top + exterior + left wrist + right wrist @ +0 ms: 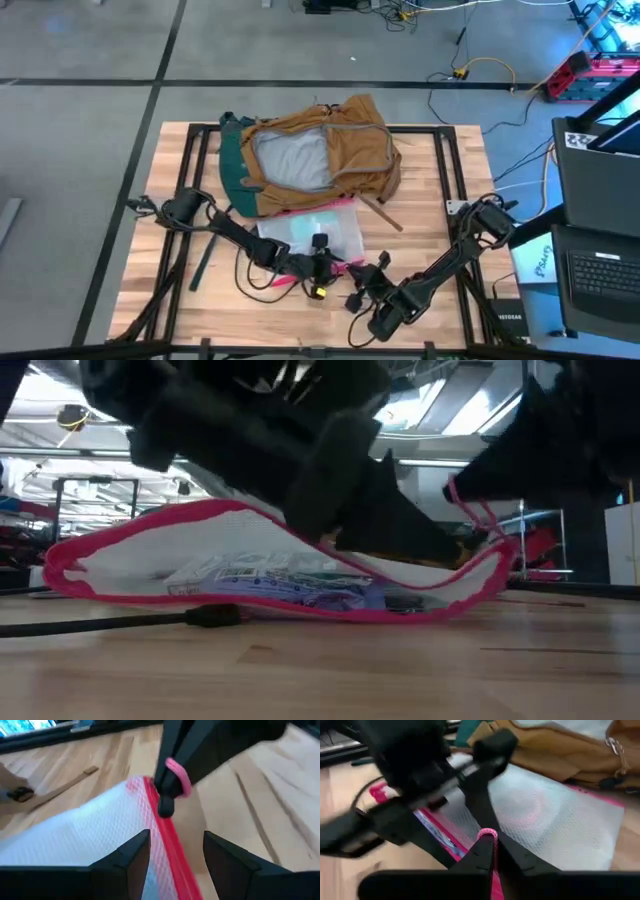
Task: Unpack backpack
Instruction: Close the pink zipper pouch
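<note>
Nearest the table-level camera lies the clear pouch (270,575), its pink edge bowed upward and printed packets showing through the mesh, already out of the bag and resting on the wooden table (440,200). Reading the overhead view from the left, the left gripper (318,268) sits at the pouch's near edge; in its own wrist view its fingers (127,862) stand parted, straddling the pink zip edge without pinching it, probably to steady that side. Just to its right, the right gripper (362,277) is clamped on the pink pull loop (488,836), which pokes out between its closed fingers; that hold looks meant to draw the zipper along while the other arm braces. Behind both, at the far side of the table, the backpack (345,150) lies on its back with the mouth spread wide and grey lining exposed.
</note>
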`<state>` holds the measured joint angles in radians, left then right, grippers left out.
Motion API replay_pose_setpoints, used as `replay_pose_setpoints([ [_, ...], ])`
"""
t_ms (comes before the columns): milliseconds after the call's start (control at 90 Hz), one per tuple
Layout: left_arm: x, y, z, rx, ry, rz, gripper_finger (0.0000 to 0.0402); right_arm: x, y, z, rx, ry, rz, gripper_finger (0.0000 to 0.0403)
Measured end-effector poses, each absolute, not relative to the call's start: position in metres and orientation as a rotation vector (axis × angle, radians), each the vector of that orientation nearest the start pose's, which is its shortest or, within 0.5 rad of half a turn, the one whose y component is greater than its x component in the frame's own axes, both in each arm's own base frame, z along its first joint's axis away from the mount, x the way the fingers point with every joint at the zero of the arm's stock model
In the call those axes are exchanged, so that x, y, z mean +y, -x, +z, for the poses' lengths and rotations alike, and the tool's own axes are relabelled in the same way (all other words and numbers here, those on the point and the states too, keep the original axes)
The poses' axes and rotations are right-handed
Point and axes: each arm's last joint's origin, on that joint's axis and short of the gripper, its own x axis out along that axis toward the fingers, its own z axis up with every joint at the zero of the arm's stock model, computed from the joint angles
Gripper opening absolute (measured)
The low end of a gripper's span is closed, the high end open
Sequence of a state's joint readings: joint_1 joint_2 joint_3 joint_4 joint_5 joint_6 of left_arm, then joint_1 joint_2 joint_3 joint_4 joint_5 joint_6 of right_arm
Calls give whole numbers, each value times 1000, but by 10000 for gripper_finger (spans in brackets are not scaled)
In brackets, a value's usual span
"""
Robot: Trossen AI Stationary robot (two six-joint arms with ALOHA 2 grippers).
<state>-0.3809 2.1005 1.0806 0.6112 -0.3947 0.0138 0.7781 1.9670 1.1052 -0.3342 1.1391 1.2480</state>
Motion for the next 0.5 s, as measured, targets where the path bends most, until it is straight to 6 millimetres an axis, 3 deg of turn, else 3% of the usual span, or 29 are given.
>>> replay_pose_setpoints([
  [500,-142,-399,117,315,-179,-4,166,231,-279,130,356,-195,-629,0],
])
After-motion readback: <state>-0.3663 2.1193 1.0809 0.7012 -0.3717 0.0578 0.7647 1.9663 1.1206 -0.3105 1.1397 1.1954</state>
